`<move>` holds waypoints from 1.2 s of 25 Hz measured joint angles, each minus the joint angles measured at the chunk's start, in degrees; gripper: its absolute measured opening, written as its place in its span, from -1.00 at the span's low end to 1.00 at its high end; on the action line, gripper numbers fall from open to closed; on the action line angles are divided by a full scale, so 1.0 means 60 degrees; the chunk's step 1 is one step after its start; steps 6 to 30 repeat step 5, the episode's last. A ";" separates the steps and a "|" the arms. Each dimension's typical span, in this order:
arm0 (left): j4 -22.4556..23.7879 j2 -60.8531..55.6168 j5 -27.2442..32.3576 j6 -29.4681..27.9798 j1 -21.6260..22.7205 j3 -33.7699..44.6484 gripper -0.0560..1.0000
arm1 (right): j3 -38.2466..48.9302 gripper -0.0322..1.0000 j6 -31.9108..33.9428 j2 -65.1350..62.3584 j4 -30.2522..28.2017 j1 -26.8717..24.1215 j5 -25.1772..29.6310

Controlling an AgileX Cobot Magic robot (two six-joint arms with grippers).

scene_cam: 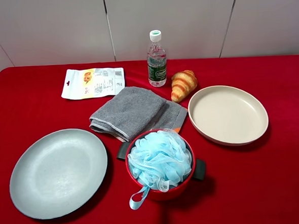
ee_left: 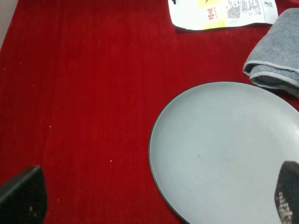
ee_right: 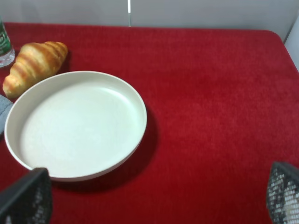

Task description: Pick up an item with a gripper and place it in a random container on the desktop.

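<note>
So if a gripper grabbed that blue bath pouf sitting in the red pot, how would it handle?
The bath pouf is ruffled mesh, so it probably squashes and weighs little. Its ribbon loop hangs limp over the red pot rim and would likely dangle.

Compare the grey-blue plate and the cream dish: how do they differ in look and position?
The plate is grey-blue and nearly flat; the dish is cream with a raised, sloping wall. The plate lies left of the red pot, nearer the front edge; the dish lies right of it, further back. The towel is beside the plate, while the croissant is beside the dish. Both are round, hold nothing and rest on the red cloth.
</note>
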 joint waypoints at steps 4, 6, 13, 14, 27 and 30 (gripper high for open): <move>0.0000 0.0000 -0.0002 0.0000 0.0000 0.0000 0.93 | 0.0000 0.41 0.0000 0.0000 0.0000 0.0000 0.0000; 0.0000 0.0000 -0.0002 0.0000 0.0000 0.0000 0.93 | 0.0000 0.41 0.0000 0.0000 0.0000 0.0000 0.0000; 0.0000 0.0000 -0.0002 0.0000 0.0000 0.0000 0.93 | 0.0000 0.41 0.0000 0.0000 0.0000 0.0000 0.0000; 0.0000 0.0000 -0.0002 0.0000 0.0000 0.0000 0.93 | 0.0000 0.41 0.0000 0.0000 0.0000 0.0000 0.0000; 0.0000 0.0000 -0.0002 0.0000 0.0000 0.0000 0.93 | 0.0000 0.41 0.0000 0.0000 0.0000 0.0000 0.0000; 0.0000 0.0000 -0.0002 0.0000 0.0000 0.0000 0.93 | 0.0000 0.41 0.0000 0.0000 0.0000 0.0000 0.0000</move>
